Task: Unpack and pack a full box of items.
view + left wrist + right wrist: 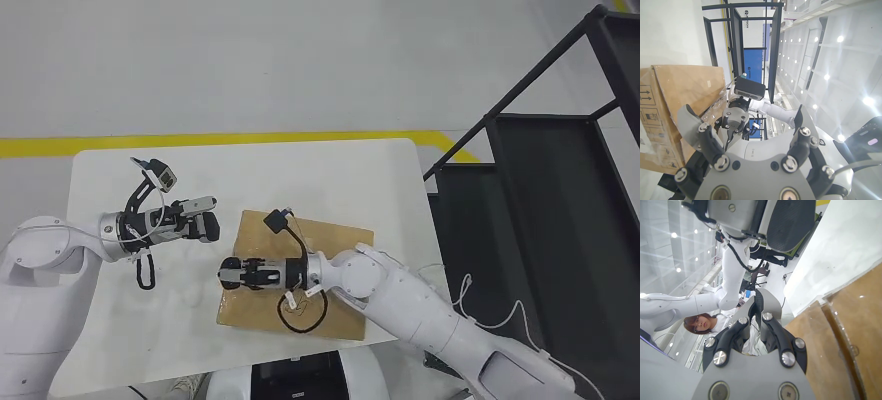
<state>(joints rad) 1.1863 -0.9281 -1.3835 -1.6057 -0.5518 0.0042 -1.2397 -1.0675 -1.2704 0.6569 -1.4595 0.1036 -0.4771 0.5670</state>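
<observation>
A closed brown cardboard box point(318, 234), sealed with clear tape, lies on the white table point(300, 175) near its front edge. My right gripper point(227, 273) hovers at the box's left edge, its fingers shut with nothing between them point(755, 306); the taped box top point(829, 344) is just beside it. My left gripper point(208, 222) hangs over the table a short way left of the box, apart from it. Its jaws stand wide open and empty point(743, 113), facing the box's side point(677, 91) and the right gripper.
A black metal rack point(540, 200) stands off the table's right side. A yellow line point(250, 143) runs on the floor behind the table. Bare table surface lies behind and left of the box.
</observation>
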